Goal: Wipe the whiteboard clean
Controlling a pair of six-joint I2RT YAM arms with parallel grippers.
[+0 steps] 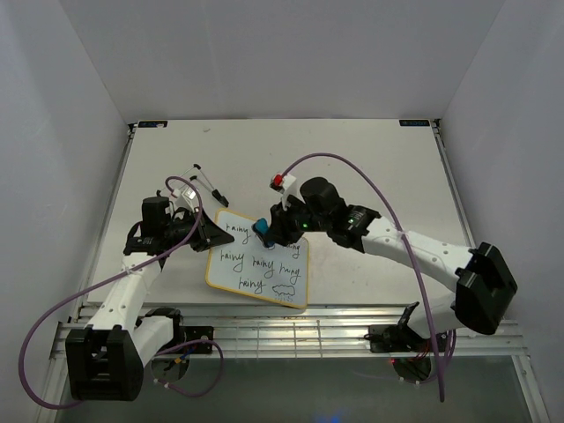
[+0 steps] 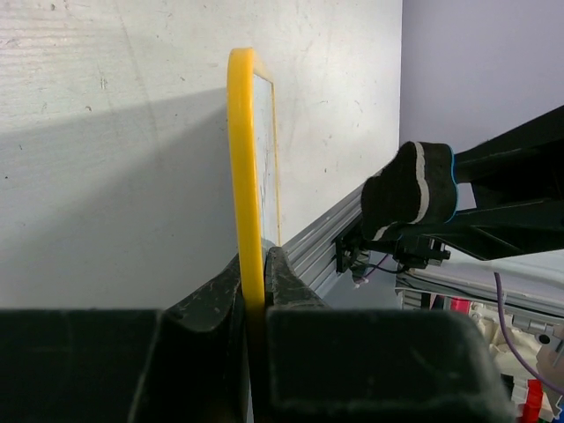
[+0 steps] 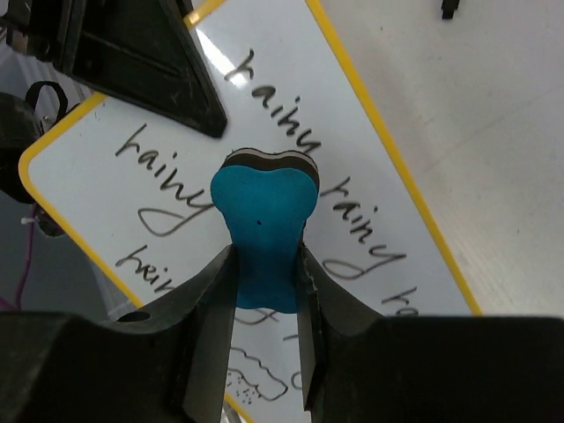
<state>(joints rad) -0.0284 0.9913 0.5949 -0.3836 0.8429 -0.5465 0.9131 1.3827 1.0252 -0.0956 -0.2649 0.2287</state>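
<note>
The whiteboard (image 1: 260, 264), white with a yellow rim, is held up tilted above the table, covered with black handwritten "rainy" words and a small cloud drawing. My left gripper (image 1: 209, 233) is shut on its left yellow rim (image 2: 247, 176), the edge pinched between both fingers. My right gripper (image 1: 275, 231) is shut on the blue eraser (image 3: 264, 216), which hangs over the board's upper middle (image 3: 370, 167). In the left wrist view the eraser (image 2: 412, 187) shows from the side, its dark pad facing the board, a little off the surface.
Two black markers (image 1: 209, 183) lie on the table behind the board. The table's near edge is a metal rail (image 1: 291, 333). White walls close in the left, right and back sides.
</note>
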